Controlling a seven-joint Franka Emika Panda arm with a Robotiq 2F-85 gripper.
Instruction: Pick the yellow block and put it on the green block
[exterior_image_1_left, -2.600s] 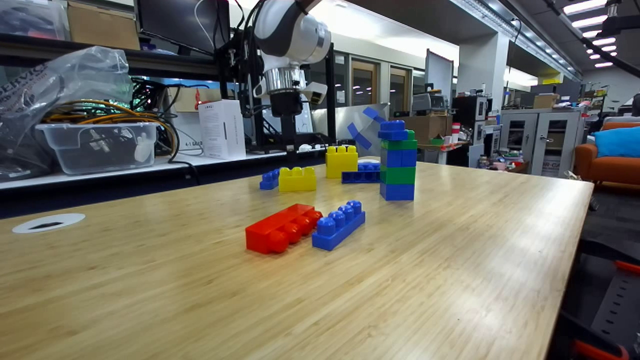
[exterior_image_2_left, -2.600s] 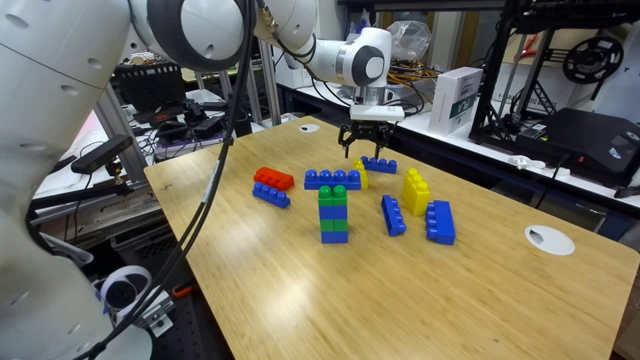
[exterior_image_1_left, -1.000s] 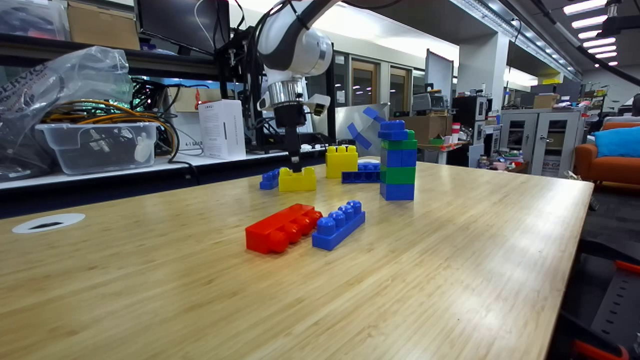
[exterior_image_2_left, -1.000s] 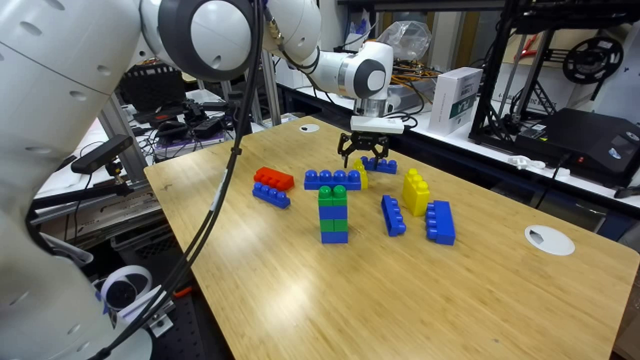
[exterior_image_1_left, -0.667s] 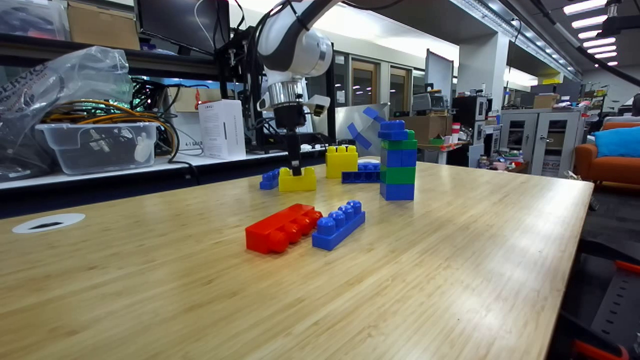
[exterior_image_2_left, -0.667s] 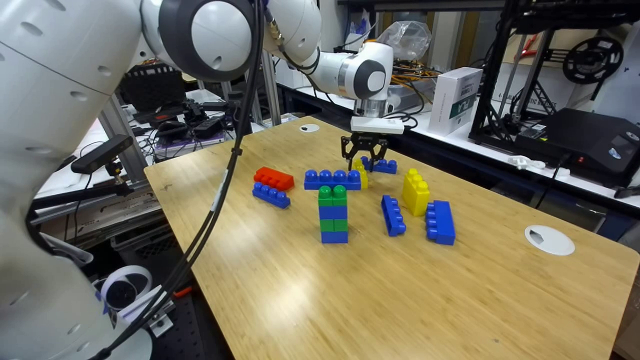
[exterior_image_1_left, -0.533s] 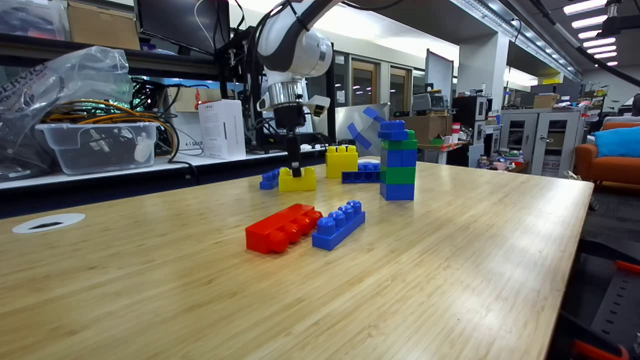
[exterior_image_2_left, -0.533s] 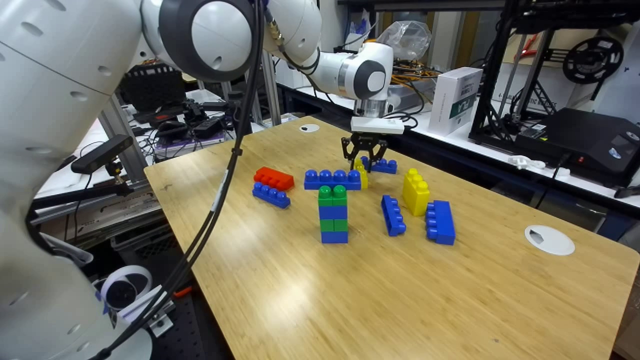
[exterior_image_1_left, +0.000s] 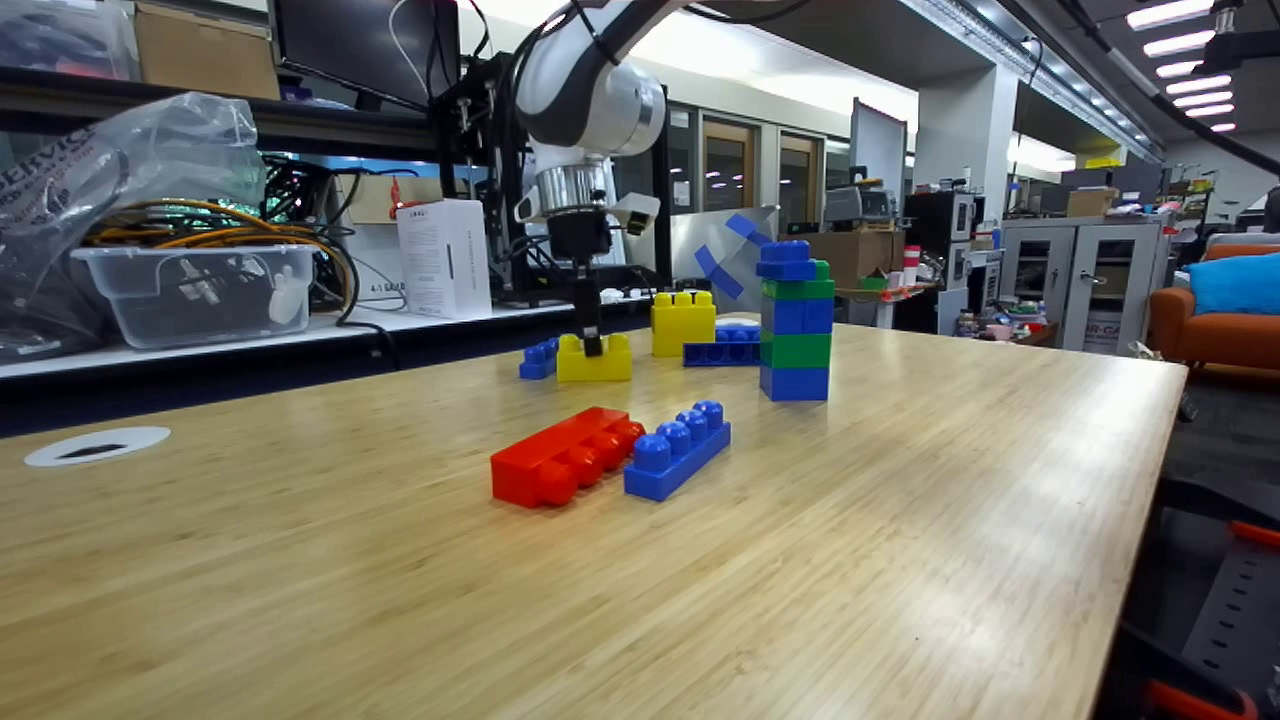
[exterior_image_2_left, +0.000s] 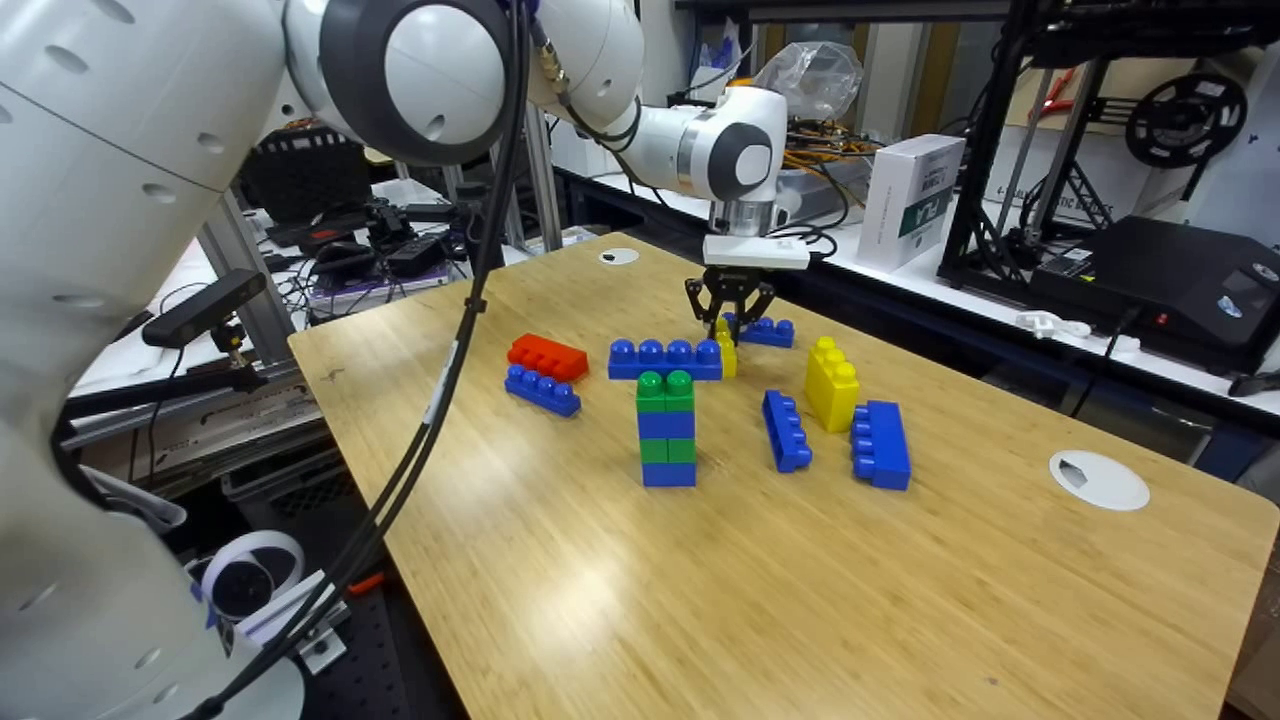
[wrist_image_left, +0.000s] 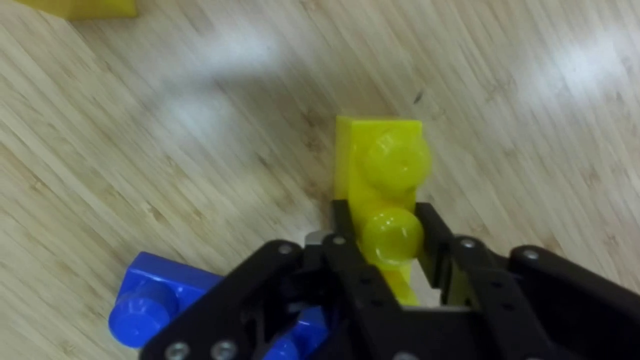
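the claw pinches the yellow block on the table.

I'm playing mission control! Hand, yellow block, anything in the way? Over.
Hand shut on low yellow block. Block resting on table. Maybe in the way: blue block atop part of green block.

- Near the far edge of the surface, in an exterior view: gripped brick in the pincer.
- Just behind: lone brick.
- Before it: stack.
- Left of stack, toward left corner: brick pair.
- Right: brick trio.
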